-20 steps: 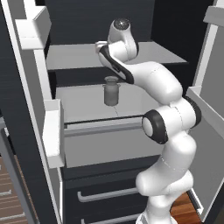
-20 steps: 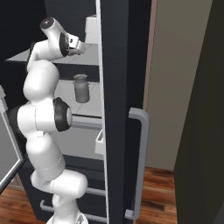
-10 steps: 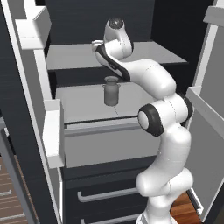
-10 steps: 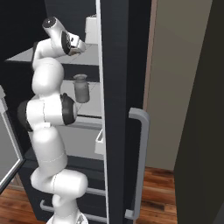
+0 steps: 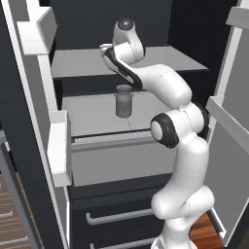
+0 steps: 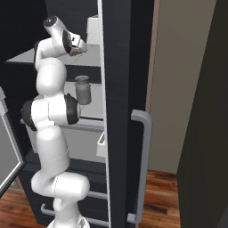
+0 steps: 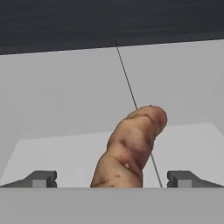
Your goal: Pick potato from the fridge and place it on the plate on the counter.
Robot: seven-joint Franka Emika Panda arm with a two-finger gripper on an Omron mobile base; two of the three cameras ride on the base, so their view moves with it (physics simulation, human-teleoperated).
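Hand view: one potato (image 7: pixel 131 148) between two fingertips (image 7: pixel 41 178).

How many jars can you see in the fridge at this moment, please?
1: the jar stands on the middle shelf, below the arm and above the drawer. The door and arm may hide others.

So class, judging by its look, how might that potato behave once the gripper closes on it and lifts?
The potato looks lumpy and solid, so probably stiff. Its long rounded form may pivot or roll between the spread fingertips. Its rough skin likely resists slipping.
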